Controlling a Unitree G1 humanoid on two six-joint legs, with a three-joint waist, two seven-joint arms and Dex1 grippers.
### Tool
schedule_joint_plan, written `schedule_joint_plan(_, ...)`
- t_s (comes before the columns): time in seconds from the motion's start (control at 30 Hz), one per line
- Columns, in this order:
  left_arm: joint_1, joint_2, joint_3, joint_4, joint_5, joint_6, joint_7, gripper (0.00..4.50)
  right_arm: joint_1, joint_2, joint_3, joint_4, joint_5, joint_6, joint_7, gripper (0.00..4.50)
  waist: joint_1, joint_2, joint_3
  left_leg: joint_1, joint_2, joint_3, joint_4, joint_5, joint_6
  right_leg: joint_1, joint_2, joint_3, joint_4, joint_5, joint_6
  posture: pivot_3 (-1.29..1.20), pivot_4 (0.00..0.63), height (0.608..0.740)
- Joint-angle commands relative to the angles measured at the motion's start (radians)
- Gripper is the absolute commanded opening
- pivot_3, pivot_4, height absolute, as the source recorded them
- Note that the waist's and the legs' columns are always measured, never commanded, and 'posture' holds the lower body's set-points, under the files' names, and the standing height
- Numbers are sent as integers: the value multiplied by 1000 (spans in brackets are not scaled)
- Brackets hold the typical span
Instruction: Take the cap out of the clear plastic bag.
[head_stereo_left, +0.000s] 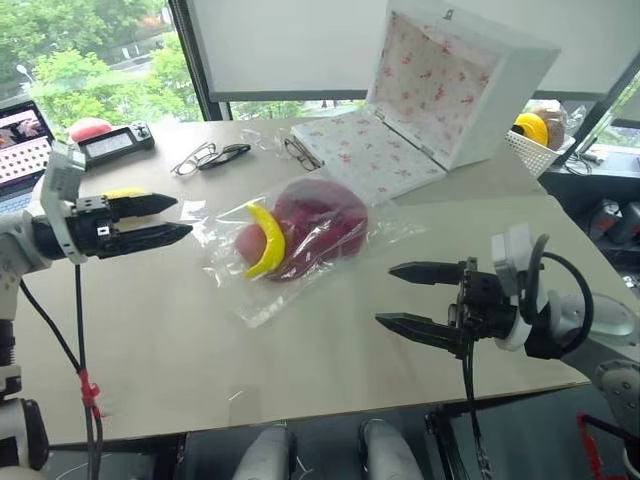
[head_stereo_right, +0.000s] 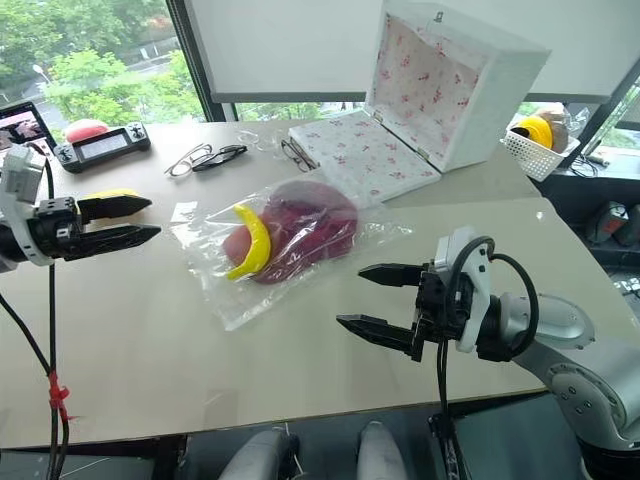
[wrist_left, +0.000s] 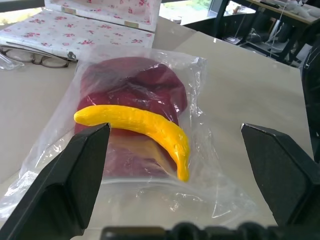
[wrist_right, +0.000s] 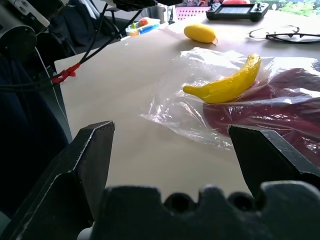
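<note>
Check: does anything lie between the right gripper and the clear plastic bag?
No. In the left eye view, bare table separates the open right gripper from the clear plastic bag.

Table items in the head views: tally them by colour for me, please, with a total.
Yellow: 2, curved yellow banana, oval yellow lemon-like fruit
Dark red: 1, dark red fabric cap
Clear: 1, crinkly clear plastic bag
White: 1, white floral-lined box
Black: 3, black handheld console, two pairs of dark-framed glasses
Total: at least 8
</note>
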Motion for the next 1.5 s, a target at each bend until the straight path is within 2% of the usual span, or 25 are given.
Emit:
schedule_joint_plan(0.03, 12, -53, -28, -96, 6, -4, 63, 4489, -10, -6, -10, -8, 6, -17, 13, 4386, 3, 0, 0, 0, 0, 0, 0, 0, 0, 0, 0, 0, 0, 0, 0, 0, 150, 740)
schedule_joint_plan(0.1, 24, -199, -83, -141, 65, -4, 266, 4489, -8, -9, -9, -2, -4, -18, 15, 4386, 3, 0, 0, 0, 1, 1, 0, 1, -1, 0, 1, 1, 0, 0, 0, 0, 150, 740)
schedule_joint_plan(0.17, 33, -303, -113, -162, 118, 7, 421, 4489, -4, -11, -6, -3, -13, -18, 16, 4386, 7, 0, 0, 0, 2, 1, 1, 1, -1, 0, 1, 1, 0, 1, 0, 0, 150, 740)
schedule_joint_plan(0.3, 60, -399, -137, -180, 219, -17, 602, 4489, 4, -12, -11, -10, -15, -16, 15, 4386, 1, -1, 1, -1, 3, 2, 1, 1, -2, -1, 3, 2, 0, 5, -6, 0, 150, 740)
schedule_joint_plan(0.5, 161, -416, -282, -253, 345, -72, 635, 4489, 4, -3, -12, -16, -21, -20, -7, 4386, -3, -1, 1, 0, 3, 3, 1, 1, -2, -1, 4, 2, 0, 5, -7, 0, 150, 740)
schedule_joint_plan(0.7, 166, -436, -288, -263, 345, -50, 645, 4489, 2, 1, -9, -20, -21, -21, -19, 4386, 3, -1, 1, 1, 3, 3, 1, 2, -3, 0, 4, 2, 0, 2, -1, 0, 150, 740)
schedule_joint_plan(1.0, 155, -451, -305, -238, 373, -33, 666, 4489, 14, 7, -5, -37, -35, -26, -31, 4386, 8, -1, 1, 1, 3, 3, 1, 2, -3, 0, 4, 2, 0, 3, -3, 0, 150, 740)
schedule_joint_plan(1.1, 152, -455, -301, -234, 371, -31, 664, 3798, 18, 6, -2, -41, -45, -29, -31, 4500, 8, -1, 1, 1, 3, 3, 1, 2, -3, 0, 4, 2, 0, 3, -2, 0, 150, 740)
schedule_joint_plan(1.23, 141, -458, -298, -228, 372, -24, 663, 2350, 32, 0, 11, -28, -105, -44, -33, 4500, 9, -1, 1, 0, 3, 3, 1, 2, -3, 0, 4, 2, 0, 3, -2, 0, 150, 740)
schedule_joint_plan(1.3, 138, -460, -296, -229, 369, -19, 661, 1781, 38, 1, 14, -19, -132, -52, -32, 4500, 9, -1, 1, 0, 3, 4, 1, 2, -3, 0, 4, 2, 0, 3, -2, 0, 150, 740)
schedule_joint_plan(1.5, 135, -465, -288, -227, 367, -16, 663, 1781, 45, 8, 16, -11, -165, -63, -21, 4500, 9, -1, 1, 0, 3, 4, 1, 2, -3, 0, 4, 2, 0, 3, -2, 0, 150, 740)
